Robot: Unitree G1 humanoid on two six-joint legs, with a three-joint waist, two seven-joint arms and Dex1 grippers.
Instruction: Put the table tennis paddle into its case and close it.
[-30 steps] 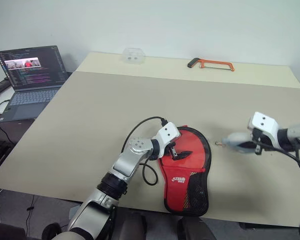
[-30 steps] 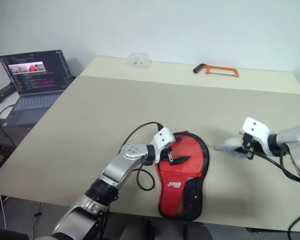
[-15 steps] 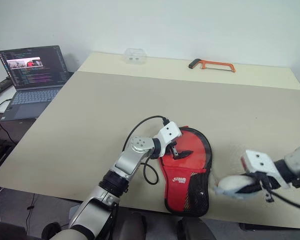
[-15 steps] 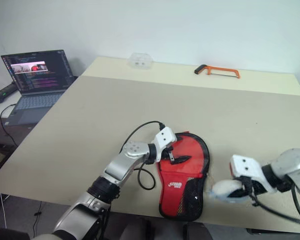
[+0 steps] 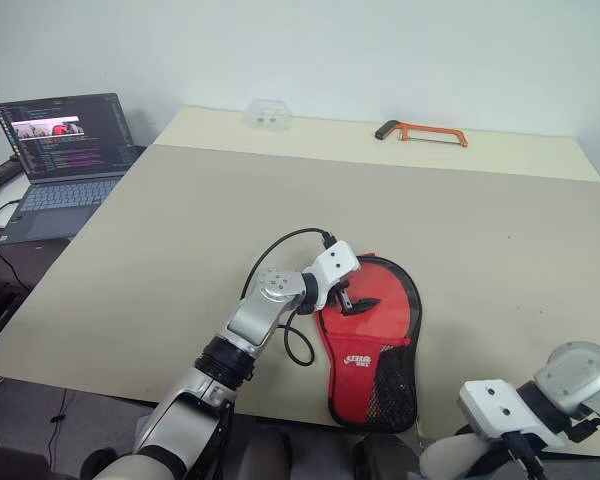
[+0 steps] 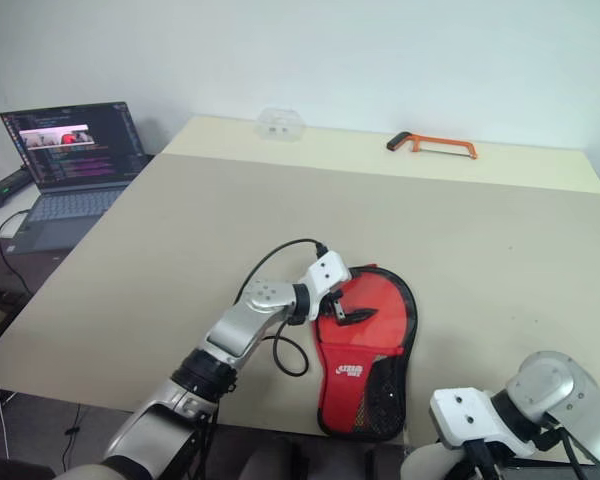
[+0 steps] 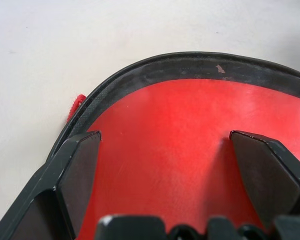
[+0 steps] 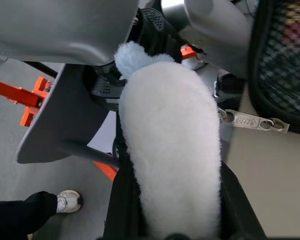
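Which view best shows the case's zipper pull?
The right wrist view: the metal zipper pull hangs beside the case mesh edge. In the head views the case lies whole, the pull too small to tell.

You've got bare surface (image 5: 500,250) right of the case (image 5: 380,350); left hand (image 5: 358,303) sits on its round end.

**Right eye view: case flat on table, left gripper on it**

Case (image 6: 368,352) lies red side up near the table's (image 6: 280,220) near edge, mesh end toward the robot. Left gripper (image 6: 346,312) rests on its round part, fingers spread. Right gripper (image 6: 435,462) sits low, off the near edge. Hacksaw (image 6: 430,146) at far edge; laptop (image 6: 65,165) off to the left.
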